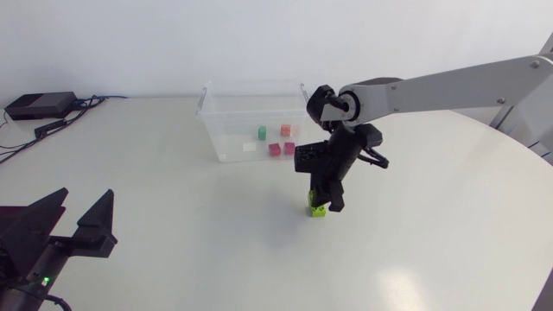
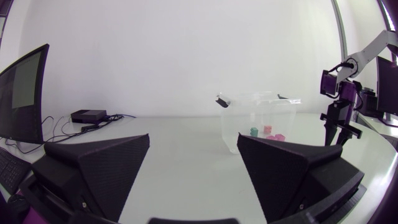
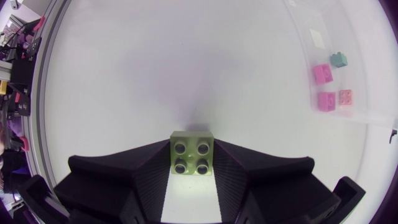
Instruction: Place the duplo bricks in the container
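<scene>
Closest in, the black wedge fingers point(image 3: 149, 180) of the right gripper point(image 3: 193, 149) press both sides of a lime-green four-stud duplo brick point(image 3: 193, 158), grasping it. In the head view this brick sits right of centre, at or barely off the white table point(image 1: 173, 173); I cannot tell which. The clear plastic container point(image 1: 212, 138) stands at upper centre, near the right gripper, holding a green brick point(image 1: 262, 132), a salmon brick point(image 1: 285, 130) and two pink bricks point(image 1: 275, 149). The left gripper point(image 1: 85, 193), lower left, is spread and empty. The step looks like pick-up; next calls for lifting above the container's rim, moving over it, then releasing.
</scene>
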Controlling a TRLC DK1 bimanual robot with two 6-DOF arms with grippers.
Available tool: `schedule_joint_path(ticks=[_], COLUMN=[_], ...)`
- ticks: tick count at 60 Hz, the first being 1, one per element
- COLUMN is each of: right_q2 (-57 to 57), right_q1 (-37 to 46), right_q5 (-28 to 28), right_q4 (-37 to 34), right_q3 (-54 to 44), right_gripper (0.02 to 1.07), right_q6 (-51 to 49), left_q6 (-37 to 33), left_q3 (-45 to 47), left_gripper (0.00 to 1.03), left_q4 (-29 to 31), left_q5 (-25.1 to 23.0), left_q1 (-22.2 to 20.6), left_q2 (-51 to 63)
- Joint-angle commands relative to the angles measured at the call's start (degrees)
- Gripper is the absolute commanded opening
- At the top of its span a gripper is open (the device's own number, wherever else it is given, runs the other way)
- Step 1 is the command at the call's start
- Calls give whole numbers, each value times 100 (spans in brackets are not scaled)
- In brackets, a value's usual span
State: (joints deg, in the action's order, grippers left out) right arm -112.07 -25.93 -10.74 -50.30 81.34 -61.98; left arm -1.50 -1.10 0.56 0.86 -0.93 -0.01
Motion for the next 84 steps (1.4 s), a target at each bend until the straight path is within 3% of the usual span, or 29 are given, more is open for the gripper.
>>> schedule_joint_path(ticks=[1,16,21,32,34,39,41,48,64,69,71,74,78,84], right_q2=[-254,-403,-412,-412,-421,-465,-491,-509,-667,-781,-816,-843,-834,-781], right_q1=[71,132,132,132,132,124,132,132,45,36,18,-8,-35,-8], right_q5=[46,134,151,195,204,301,310,336,398,406,433,459,503,494], right_q4=[73,258,311,381,381,381,381,381,653,697,724,794,943,785], right_q3=[-233,-347,-382,-338,-338,-347,-347,-408,-496,-479,-496,-532,-593,-558], right_gripper=[31,31,40,40,46,84,94,102,102,101,96,78,31,28], right_q6=[-51,-104,-104,-104,-104,-69,-60,-95,-78,-51,-43,-16,-8,-8], left_q6=[62,62,62,62,62,62,62,62,62,62,62,62,62,62], left_q3=[102,102,102,102,102,102,102,102,102,102,102,102,102,102], left_gripper=[99,99,99,99,99,99,99,99,99,99,99,99,99,99], left_q4=[6,6,6,6,6,6,6,6,6,6,6,6,6,6], left_q5=[-25,-25,-25,-25,-25,-25,-25,-25,-25,-25,-25,-25,-25,-25], left_q1=[-4,-13,-4,-4,-4,-4,-4,-13,-4,-4,-4,-4,-4,-4], left_q2=[-60,-60,-60,-60,-60,-60,-60,-60,-60,-60,-60,-60,-60,-60])
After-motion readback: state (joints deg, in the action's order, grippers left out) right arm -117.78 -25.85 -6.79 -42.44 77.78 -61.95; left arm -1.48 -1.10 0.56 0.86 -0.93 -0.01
